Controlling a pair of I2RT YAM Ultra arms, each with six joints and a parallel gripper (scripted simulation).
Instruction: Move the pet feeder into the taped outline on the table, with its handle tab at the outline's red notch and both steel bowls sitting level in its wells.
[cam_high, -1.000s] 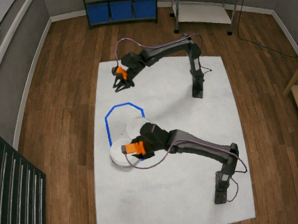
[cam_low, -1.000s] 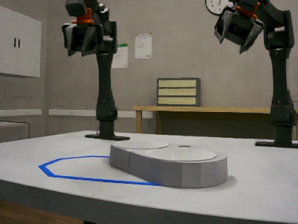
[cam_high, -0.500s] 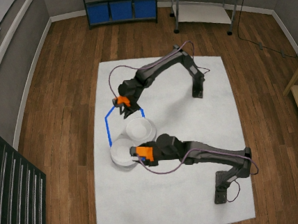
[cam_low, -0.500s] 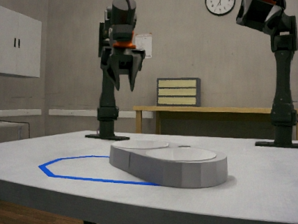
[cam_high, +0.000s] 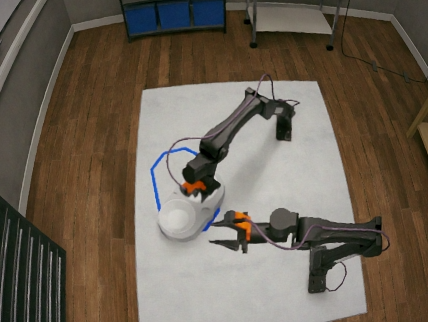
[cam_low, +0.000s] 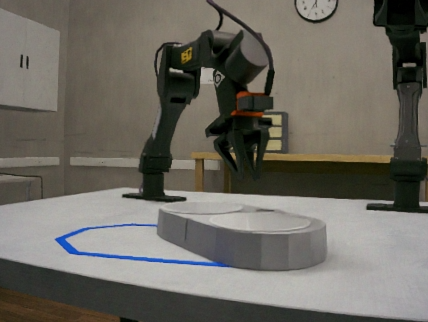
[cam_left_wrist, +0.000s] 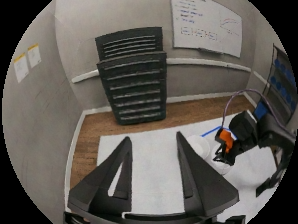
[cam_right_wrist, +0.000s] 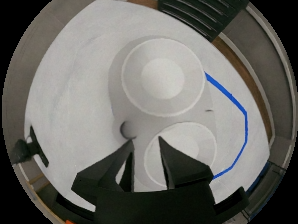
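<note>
The grey pet feeder lies on the white table at the near end of the blue taped outline and covers part of it. In the side view the feeder holds two pale bowls, level in their wells. I see no red notch. My right gripper hangs point-down just above the feeder, open and empty; the right wrist view shows its fingers over one bowl, the other bowl beyond. My left gripper lies level beside the feeder, open and empty.
A black slatted rack stands off the table's corner, also in the left wrist view. Blue bins and a white cart stand at the far wall. The right arm's base and left arm's base are on the table.
</note>
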